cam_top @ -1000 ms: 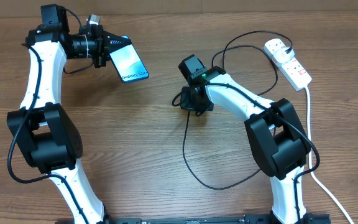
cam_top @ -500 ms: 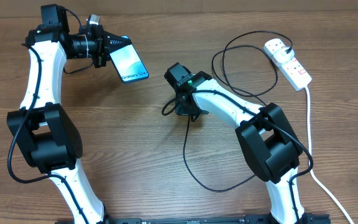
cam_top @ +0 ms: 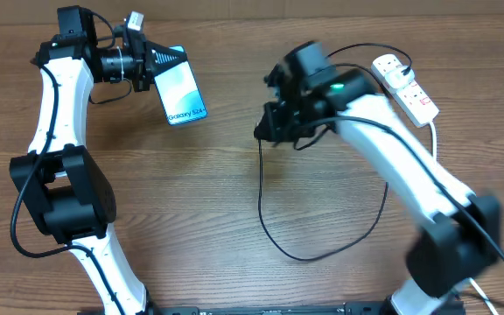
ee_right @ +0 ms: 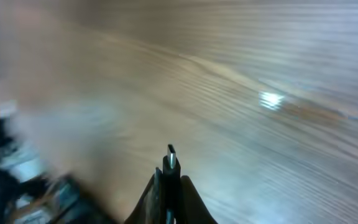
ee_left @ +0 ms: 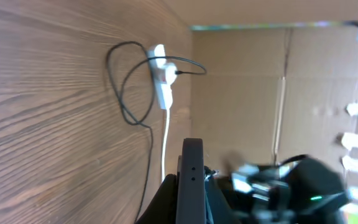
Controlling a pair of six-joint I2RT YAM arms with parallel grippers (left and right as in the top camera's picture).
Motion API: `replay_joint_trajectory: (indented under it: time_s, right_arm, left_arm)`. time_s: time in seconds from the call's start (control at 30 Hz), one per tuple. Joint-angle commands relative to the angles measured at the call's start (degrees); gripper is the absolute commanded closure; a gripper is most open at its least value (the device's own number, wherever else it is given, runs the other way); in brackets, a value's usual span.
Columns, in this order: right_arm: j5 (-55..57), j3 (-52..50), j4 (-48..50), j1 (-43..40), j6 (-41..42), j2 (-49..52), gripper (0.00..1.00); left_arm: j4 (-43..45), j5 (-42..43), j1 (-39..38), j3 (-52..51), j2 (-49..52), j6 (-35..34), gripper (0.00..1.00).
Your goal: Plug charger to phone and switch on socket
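Note:
My left gripper (cam_top: 151, 68) is shut on the phone (cam_top: 182, 96), a slim phone with a light blue screen, held above the table at the back left. In the left wrist view the phone's dark edge (ee_left: 191, 180) stands between the fingers. My right gripper (cam_top: 267, 131) is shut on the charger's black connector tip (ee_right: 170, 163), raised near the table's middle. The thin black cable (cam_top: 274, 236) loops down to the table and back to the socket (cam_top: 407, 87), a white power strip with red switches at the back right.
A thick white lead (cam_top: 436, 175) runs from the socket down the right side of the table. The socket and cable loop also show far off in the left wrist view (ee_left: 160, 81). Cardboard walls stand behind the table.
My right arm has risen, lifting the connector off the table. The left gripper has turned the phone slightly, so its screen hangs more upright.

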Motion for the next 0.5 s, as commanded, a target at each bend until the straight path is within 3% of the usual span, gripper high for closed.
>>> replay_joint_trajectory:
  time_s: [0.0,0.13,0.3,0.47]
  right_arm:
    - [-17.42,0.98,-2.14,0.04,-10.97,-3.43,0.96]
    - [-25.42,-1.14,0.55,0.66,-12.85,-3.45,0.96]
    - [-32.46,-7.63,8.37,1.55,-12.35,-3.43,0.96]
    - [-31.95,-13.99,22.58,2.58,-2.08,-3.34,0.96]
  left_arm:
    - [0.79,8.13,-0.28,1.11,-1.92,4.13,0.96]
    - [1.22,9.79,-0.90,1.11,-1.92,3.52,0.96]
    - [7.28,11.10,-1.27,1.11,-1.92,-3.78,0.96]
    - [11.23,12.35,-2.34,1.11,-1.92,-6.93,0.96]
